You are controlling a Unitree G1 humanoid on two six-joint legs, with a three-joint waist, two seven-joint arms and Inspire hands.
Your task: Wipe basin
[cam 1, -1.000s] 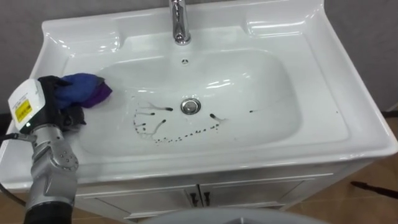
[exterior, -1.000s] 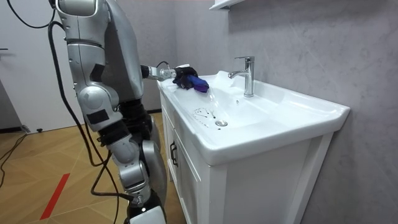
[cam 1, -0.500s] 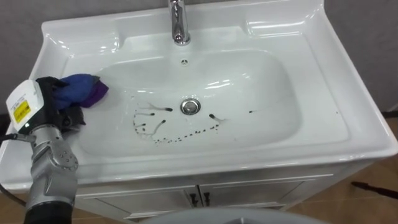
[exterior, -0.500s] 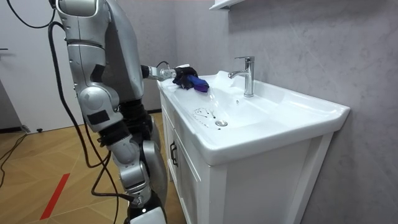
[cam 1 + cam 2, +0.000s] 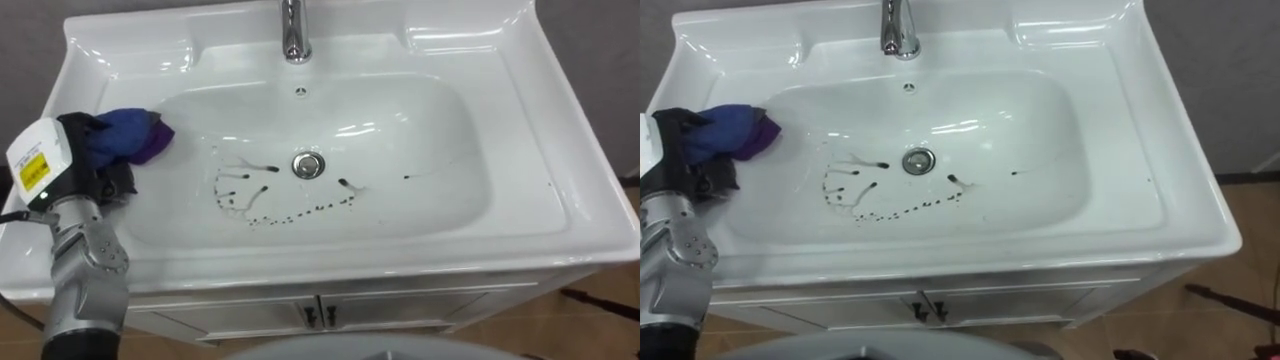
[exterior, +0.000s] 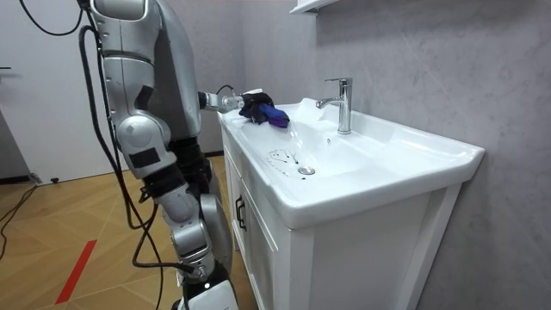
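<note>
A white basin [image 5: 520, 130] lies below me with dark streaks and dots [image 5: 255, 200] left of and below the drain [image 5: 308, 165]. My left hand [image 5: 95, 170] is at the bowl's left edge, fingers curled round a blue and purple cloth [image 5: 125, 138] that rests against the rim. In the right eye view the same cloth [image 5: 730, 133] sits in the left hand [image 5: 695, 170] by the basin [image 5: 1120, 130]. From the room view I stand at the cabinet's front, left hand [image 6: 250, 105] holding the cloth [image 6: 271, 114] over the basin [image 6: 405, 146].
A chrome tap [image 5: 294, 32] rises at the back middle of the basin, also the tap [image 6: 342, 103] in the room view. White cabinet doors [image 5: 320, 315] are under the front edge. A grey wall stands behind, wood floor at the right.
The cloth and left hand have drawn slightly left, up to the bowl's left rim. The eye view has shifted a little, the camera's own move.
</note>
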